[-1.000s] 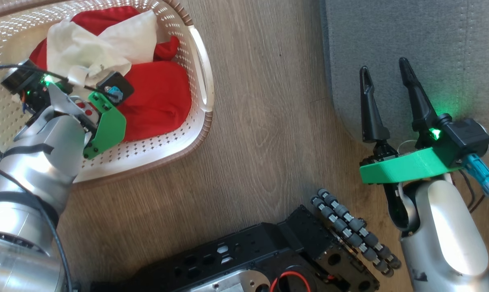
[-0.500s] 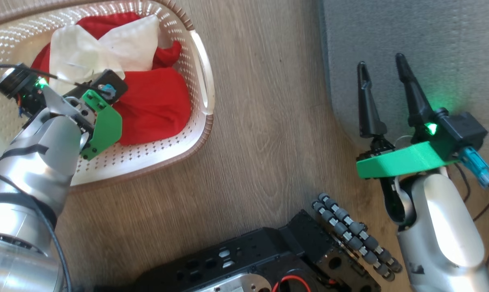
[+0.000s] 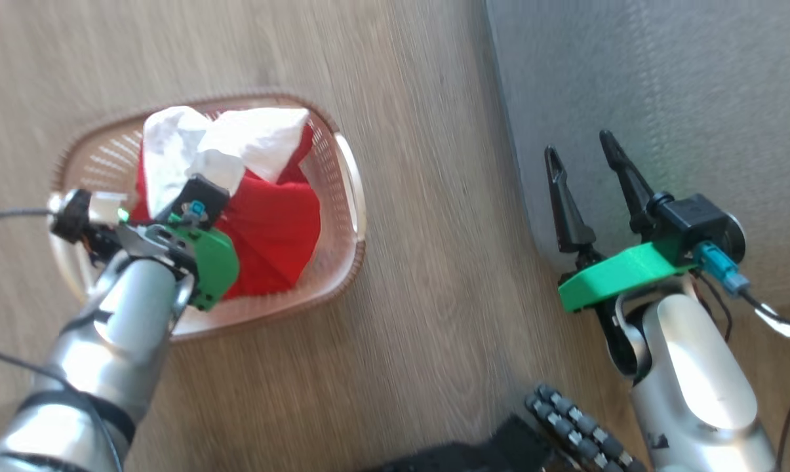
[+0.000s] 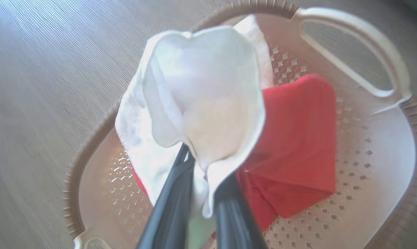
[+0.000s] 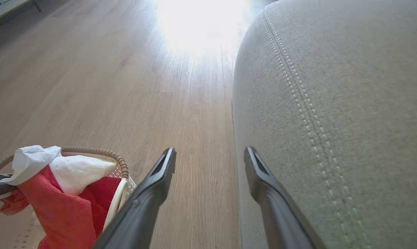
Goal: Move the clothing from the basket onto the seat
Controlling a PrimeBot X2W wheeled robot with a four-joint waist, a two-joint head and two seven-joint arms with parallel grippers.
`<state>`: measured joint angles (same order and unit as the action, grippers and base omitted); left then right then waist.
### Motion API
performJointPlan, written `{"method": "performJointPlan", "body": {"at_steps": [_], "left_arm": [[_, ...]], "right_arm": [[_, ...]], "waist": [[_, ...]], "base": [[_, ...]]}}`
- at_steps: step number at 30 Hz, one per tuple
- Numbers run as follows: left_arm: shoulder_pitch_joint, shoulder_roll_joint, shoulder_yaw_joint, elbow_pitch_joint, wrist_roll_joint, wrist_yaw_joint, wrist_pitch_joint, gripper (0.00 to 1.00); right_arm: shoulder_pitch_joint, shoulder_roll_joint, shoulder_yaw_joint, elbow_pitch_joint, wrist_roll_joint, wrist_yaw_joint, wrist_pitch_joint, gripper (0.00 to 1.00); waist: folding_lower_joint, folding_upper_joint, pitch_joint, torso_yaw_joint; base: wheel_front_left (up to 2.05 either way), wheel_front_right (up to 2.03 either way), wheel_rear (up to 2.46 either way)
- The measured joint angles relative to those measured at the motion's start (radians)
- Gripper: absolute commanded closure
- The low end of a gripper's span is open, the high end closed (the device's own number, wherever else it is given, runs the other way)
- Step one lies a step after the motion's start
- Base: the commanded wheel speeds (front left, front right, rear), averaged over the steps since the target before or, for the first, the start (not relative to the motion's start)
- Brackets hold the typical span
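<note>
The left pincer [image 4: 198, 162] is clenched on a white fold of the red-and-white garment [image 4: 201, 103]. The fold is bunched up above the cream perforated basket [image 4: 384, 155], and red cloth trails down from it onto the basket's bottom. The basket stands on the wooden floor [image 5: 125, 86], apart from the grey seat [image 5: 350, 103]. The right pincer [image 5: 209, 150] is released, fingers spread, at the seat's rounded edge.

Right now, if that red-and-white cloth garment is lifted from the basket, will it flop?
Probably floppy: the red-and-white cloth garment drapes in folds over the left gripper, which pinches it. Likely light, since a small pinch holds it above the cream perforated plastic basket.
</note>
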<state>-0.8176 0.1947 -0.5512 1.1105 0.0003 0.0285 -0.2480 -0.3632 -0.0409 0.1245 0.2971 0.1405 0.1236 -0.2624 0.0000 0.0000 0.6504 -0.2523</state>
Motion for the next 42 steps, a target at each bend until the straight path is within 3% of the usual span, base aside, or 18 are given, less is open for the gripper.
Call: {"method": "performJointPlan", "body": {"at_steps": [11,15,19,22,31,35,42], "left_arm": [[0.255,-0.003,0.103,-0.436,-0.103,0.040,-0.001,1.00],[0.308,-0.010,0.170,-0.636,-0.108,0.073,-0.001,1.00],[0.365,-0.030,0.232,-0.747,-0.128,0.072,-0.004,1.00],[0.422,-0.075,0.312,-0.839,-0.185,0.040,-0.004,1.00],[0.466,-0.133,0.384,-1.062,-0.151,-0.070,-0.004,1.00],[0.516,-0.140,0.342,-1.101,-0.146,-0.107,-0.007,1.00],[0.566,-0.143,0.225,-1.135,-0.129,-0.130,-0.007,1.00]], "right_arm": [[0.108,0.000,-0.024,0.077,-0.037,0.000,0.001,0.00],[0.125,0.000,-0.027,0.095,-0.047,0.000,0.002,0.00],[0.147,0.000,-0.029,0.101,-0.050,0.000,0.002,0.00],[0.181,0.000,-0.027,0.100,-0.051,0.000,0.002,0.00],[0.257,0.000,-0.002,0.035,-0.049,0.000,0.003,0.00],[0.284,0.000,0.004,0.020,-0.052,0.000,0.003,0.00],[0.297,-0.001,0.009,0.000,-0.053,0.000,0.003,0.00]], "waist": [[-0.0001,0.0000,-0.279,0.065],[-0.0001,0.0001,-0.354,0.101],[-0.0001,0.0000,-0.401,0.126],[-0.0001,0.0001,-0.444,0.150],[-0.0001,0.0001,-0.555,0.201],[-0.0001,0.0000,-0.589,0.218],[-0.0001,0.0000,-0.618,0.236]], "base": [[0.00,0.00,0.00],[0.00,0.00,0.00],[0.00,0.00,0.00],[0.00,0.00,0.00],[0.00,0.00,0.00],[0.00,0.00,0.00],[0.00,0.00,0.00]]}}
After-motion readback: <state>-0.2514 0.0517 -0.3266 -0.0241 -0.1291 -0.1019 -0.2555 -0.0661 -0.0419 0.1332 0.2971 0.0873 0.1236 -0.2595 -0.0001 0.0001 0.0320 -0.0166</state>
